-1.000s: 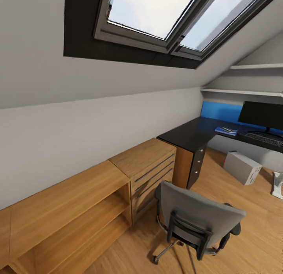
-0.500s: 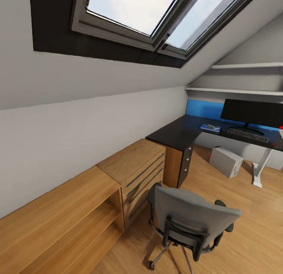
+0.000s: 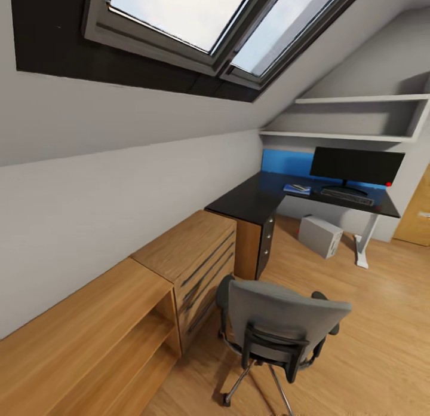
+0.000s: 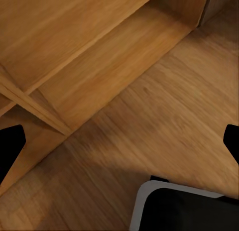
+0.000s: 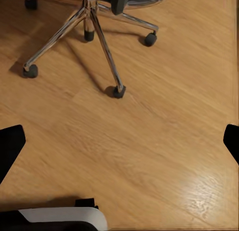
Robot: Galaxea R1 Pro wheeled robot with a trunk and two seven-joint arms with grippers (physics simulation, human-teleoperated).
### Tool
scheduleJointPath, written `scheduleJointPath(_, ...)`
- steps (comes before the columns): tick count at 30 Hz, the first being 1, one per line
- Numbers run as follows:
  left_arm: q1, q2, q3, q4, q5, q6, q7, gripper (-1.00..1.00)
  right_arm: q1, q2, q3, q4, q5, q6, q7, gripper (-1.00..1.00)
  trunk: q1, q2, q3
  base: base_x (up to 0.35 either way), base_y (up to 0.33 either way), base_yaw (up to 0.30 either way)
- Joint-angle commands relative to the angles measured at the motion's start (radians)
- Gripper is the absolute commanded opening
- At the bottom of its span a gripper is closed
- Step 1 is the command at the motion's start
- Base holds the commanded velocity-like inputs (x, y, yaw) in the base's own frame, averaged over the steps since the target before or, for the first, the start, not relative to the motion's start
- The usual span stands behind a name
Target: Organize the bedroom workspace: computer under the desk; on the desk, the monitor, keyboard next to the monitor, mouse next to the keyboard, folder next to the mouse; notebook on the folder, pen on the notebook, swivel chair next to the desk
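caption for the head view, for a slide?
Attic bedroom: grey swivel chair on the wood floor near light-wood cabinets, black desk beyond with monitor and keyboard.

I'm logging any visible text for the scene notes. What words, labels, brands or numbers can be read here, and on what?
None: no readable text on any surface.
The monitor screen is black, with only a red dot at its corner.
The keyboard keys are too small to read.
The computer shows no label.
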Motion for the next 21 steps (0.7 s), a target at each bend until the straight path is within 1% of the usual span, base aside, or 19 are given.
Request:
scheduleJointPath(1, 0.000, 0.000, -0.010, -0.002, 0.001, -0.001, 0.008, 1.00, -0.001, 0.001, 0.008, 0.002, -0.001, -0.003, -0.006, 1.00, 0.000, -0.001, -0.002, 0.000, 0.097, -0.254)
scheduleJointPath(16, 0.000, 0.000, -0.012, -0.002, 0.001, -0.001, 0.010, 1.00, -0.001, 0.001, 0.008, 0.002, -0.002, -0.007, -0.006, 1.00, 0.000, -0.001, -0.002, 0.000, 0.025, -0.254)
scheduleJointPath(18, 0.000, 0.000, -0.012, -0.002, 0.001, -0.001, 0.010, 1.00, -0.001, 0.001, 0.008, 0.002, -0.002, -0.007, -0.006, 1.00, 0.000, -0.001, -0.002, 0.000, 0.127, -0.254)
scheduleJointPath(21, 0.000, 0.000, -0.012, -0.002, 0.001, -0.001, 0.010, 1.00, -0.001, 0.001, 0.008, 0.002, -0.002, -0.007, -0.006, 1.00, 0.000, -0.001, -0.002, 0.000, 0.254, -0.254)
